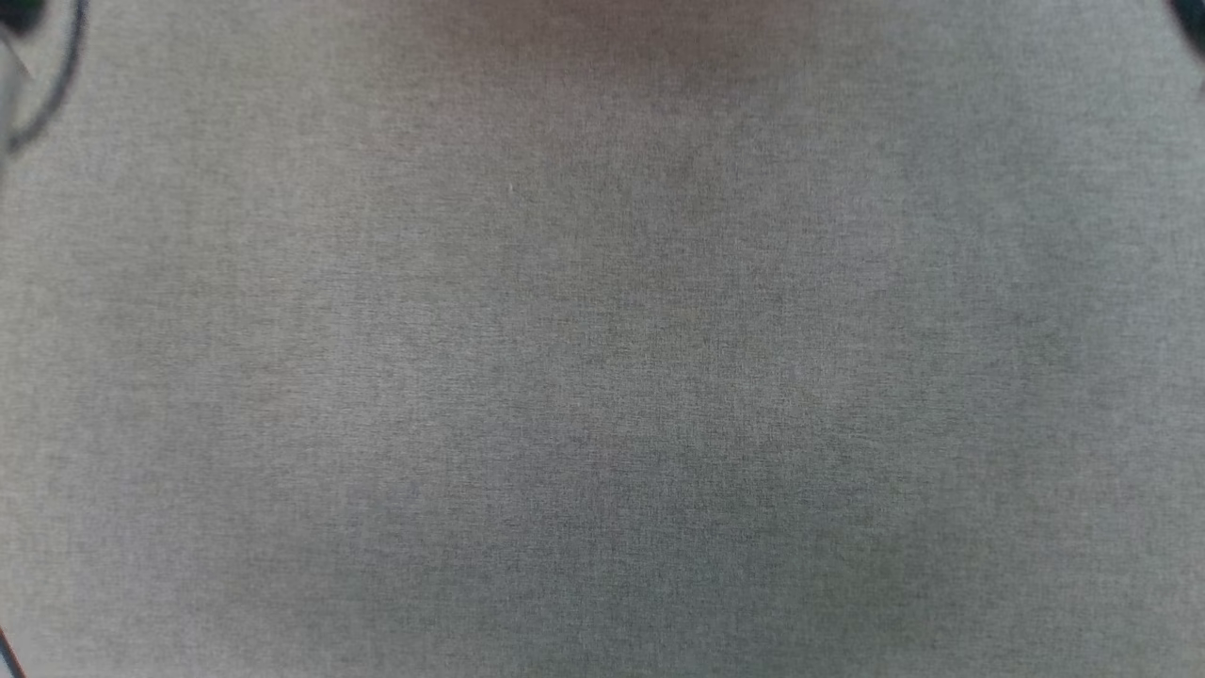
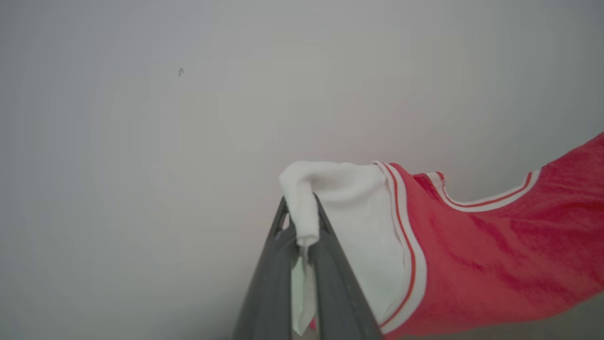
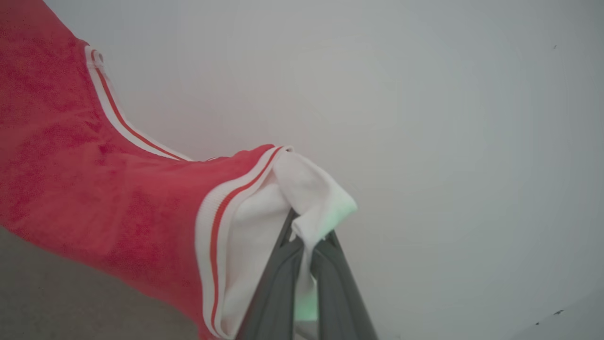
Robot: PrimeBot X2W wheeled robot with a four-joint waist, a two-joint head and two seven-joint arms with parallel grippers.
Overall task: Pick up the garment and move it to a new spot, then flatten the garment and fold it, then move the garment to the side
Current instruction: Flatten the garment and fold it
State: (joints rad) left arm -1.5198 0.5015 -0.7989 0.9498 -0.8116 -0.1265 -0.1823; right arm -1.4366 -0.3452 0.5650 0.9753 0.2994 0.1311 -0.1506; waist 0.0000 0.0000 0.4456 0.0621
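Observation:
The garment (image 2: 495, 255) is a red jersey shirt with white sleeves and red-and-white striped bands. It hangs stretched in the air between both arms. My left gripper (image 2: 302, 222) is shut on one white sleeve, which drapes over the dark fingertips. In the right wrist view the garment (image 3: 94, 198) runs off to the left, and my right gripper (image 3: 309, 231) is shut on the other white sleeve. The red body of the shirt spans the gap between the two grips, before a pale wall.
A grey cloth-covered table (image 1: 602, 377) lies below in the head view, with a faint reddish tint at its top edge. A dark cable (image 1: 56, 85) curves at the upper left corner. A strip of the table (image 3: 71, 302) shows under the shirt.

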